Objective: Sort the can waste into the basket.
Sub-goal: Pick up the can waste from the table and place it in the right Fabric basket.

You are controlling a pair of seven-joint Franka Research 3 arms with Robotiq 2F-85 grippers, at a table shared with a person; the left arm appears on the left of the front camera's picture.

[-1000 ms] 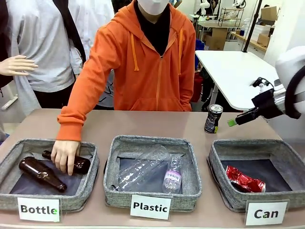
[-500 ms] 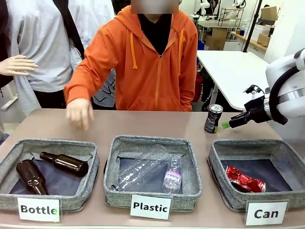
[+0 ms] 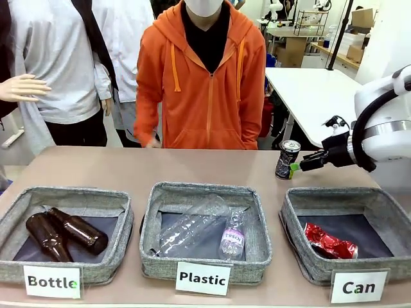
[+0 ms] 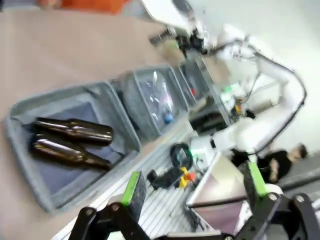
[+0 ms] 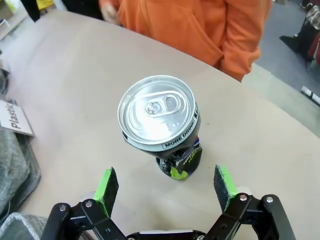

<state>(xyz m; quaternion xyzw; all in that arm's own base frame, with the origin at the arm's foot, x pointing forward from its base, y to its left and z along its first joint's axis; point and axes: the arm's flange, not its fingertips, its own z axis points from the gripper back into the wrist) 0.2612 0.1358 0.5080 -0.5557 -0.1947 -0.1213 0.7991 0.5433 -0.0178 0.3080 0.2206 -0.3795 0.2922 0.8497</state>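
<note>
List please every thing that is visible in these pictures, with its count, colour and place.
black can: one, black with silver top, upright on the table behind the Can basket
red can: one, crushed, shiny red, inside the Can basket
Can basket: one, grey, at the right
Plastic basket: one, grey, in the middle, holds clear plastic bottles
Bottle basket: one, grey, at the left, holds two brown glass bottles
table: one, beige
person: orange hoodie, far side
left gripper: fingers open
right gripper: fingers open, beside the black can

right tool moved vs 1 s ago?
Yes. The right tool has shifted toward picture left, closing on the standing black can, which stayed put behind the Can basket.
</note>
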